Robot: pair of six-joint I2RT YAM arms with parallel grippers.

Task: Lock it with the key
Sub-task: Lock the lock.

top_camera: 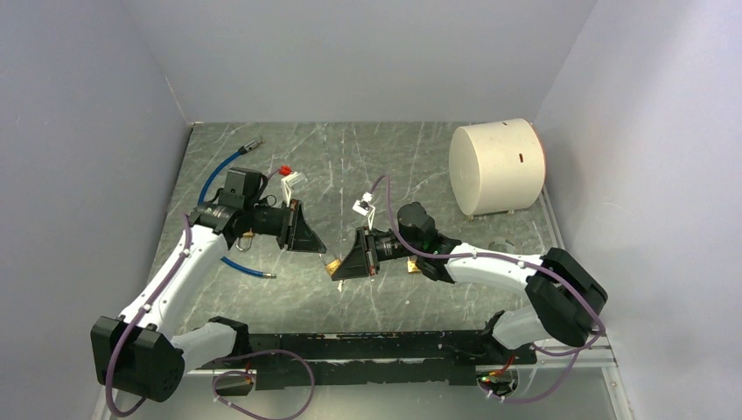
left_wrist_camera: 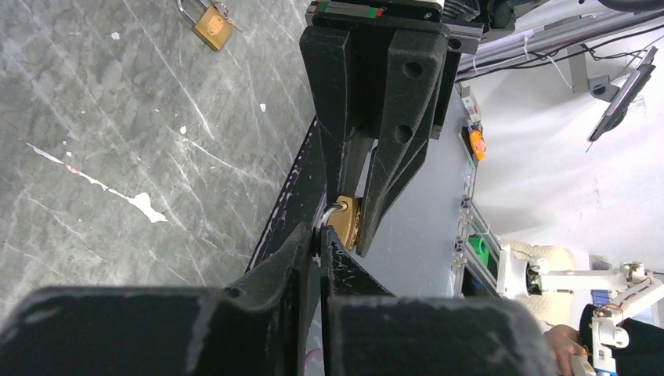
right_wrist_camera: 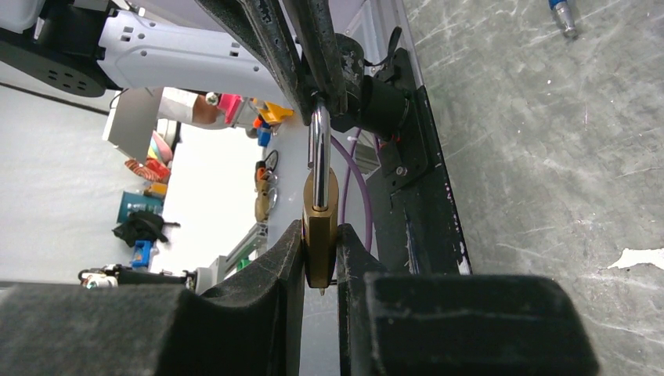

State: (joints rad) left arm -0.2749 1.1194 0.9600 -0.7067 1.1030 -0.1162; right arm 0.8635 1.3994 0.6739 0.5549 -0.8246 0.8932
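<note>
Grey marbled surface point(top_camera: 420, 166) walled in white, a white cylinder point(top_camera: 496, 166) at its far right. Near the middle the brass padlock point(right_wrist_camera: 321, 219) sits between both arms, its long axis running gripper to gripper, shackle point(right_wrist_camera: 319, 149) toward the left arm. The right gripper point(right_wrist_camera: 319, 251) clamps the body; the left gripper point(left_wrist_camera: 319, 235) is closed on the shackle. The right wrist view shows the shackle's whole length; the left wrist view shows a second padlock point(left_wrist_camera: 211, 27) lying flat.
</note>
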